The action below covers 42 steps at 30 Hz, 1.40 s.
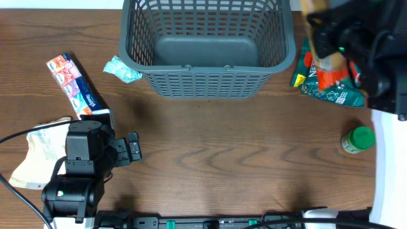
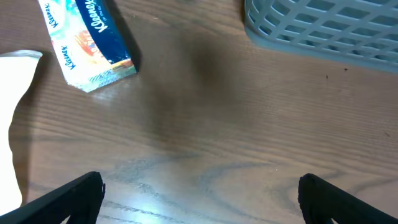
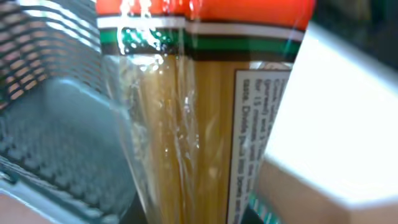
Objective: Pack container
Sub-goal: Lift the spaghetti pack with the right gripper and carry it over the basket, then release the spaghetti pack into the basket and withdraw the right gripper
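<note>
The container (image 1: 206, 86) shows only its bare floor. The right gripper (image 1: 325, 39) clamps a spaghetti packet (image 3: 165, 155) beside it; the left gripper (image 2: 202, 193) gapes wide near a Kleenex pack (image 2: 93, 46).

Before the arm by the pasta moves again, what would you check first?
1. Container has room inside: ok, it is empty.
2. Right gripper firmly holds the pasta packet: ok, the packet is held up between its fingers.
3. Pasta packet is above the container opening: not ok, it is beyond the right rim.
4. Left gripper is open and away from the container: ok.
5. Teal packet is outside the opening: ok, it lies at the left corner.
</note>
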Each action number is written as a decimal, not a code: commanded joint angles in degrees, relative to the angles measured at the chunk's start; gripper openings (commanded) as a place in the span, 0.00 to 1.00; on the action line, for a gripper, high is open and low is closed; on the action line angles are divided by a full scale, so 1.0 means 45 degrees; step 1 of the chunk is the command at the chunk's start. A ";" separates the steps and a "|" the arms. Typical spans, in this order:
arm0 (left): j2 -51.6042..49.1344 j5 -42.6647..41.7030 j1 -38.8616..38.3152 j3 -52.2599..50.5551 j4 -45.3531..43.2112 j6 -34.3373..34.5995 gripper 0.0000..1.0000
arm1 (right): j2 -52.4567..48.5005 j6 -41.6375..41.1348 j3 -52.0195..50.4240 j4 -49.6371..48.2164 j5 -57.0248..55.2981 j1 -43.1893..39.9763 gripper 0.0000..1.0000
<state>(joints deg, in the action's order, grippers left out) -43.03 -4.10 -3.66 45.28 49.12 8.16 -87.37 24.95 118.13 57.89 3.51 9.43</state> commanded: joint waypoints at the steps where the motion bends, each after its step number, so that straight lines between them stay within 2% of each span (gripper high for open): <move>1: 0.0010 0.0102 -0.0063 0.0277 0.0034 0.0121 0.98 | -0.0219 0.3186 0.0510 -0.1214 0.0199 0.1064 0.01; 9: 0.0010 0.0102 -0.0063 0.0277 0.0039 0.0126 0.98 | -0.1846 0.4682 0.0510 -0.3706 0.0141 0.2861 0.01; 16: 0.0010 0.0102 -0.0063 0.0277 0.0087 0.0131 0.99 | -0.3784 0.5231 0.0510 -0.4148 0.0359 0.3866 0.01; 20: 0.0010 0.0102 -0.0063 0.0277 0.0121 0.0126 0.99 | -0.4935 0.5236 0.0510 -0.3886 0.0869 0.4148 0.01; 27: 0.0010 0.0102 -0.0063 0.0277 0.0126 0.0131 0.99 | -0.6747 0.5241 0.0510 -0.2079 0.1613 0.4235 0.01; 37: 0.0010 0.0102 -0.0063 0.0277 0.0209 0.0131 0.99 | -0.7664 0.5440 0.0486 -0.0432 0.1617 0.4080 0.02; 38: 0.0010 0.0102 -0.0063 0.0277 0.0223 0.0126 0.98 | -0.7664 0.5430 0.0486 -0.0355 0.1617 0.4075 0.03; 42: 0.0010 0.0102 -0.0063 0.0277 0.0311 0.0126 0.98 | -0.7635 0.5212 0.0491 -0.0233 0.1617 0.4080 0.33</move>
<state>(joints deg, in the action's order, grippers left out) -43.03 -4.10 -3.66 45.28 50.11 8.19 -123.39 48.47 118.15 57.06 9.43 27.83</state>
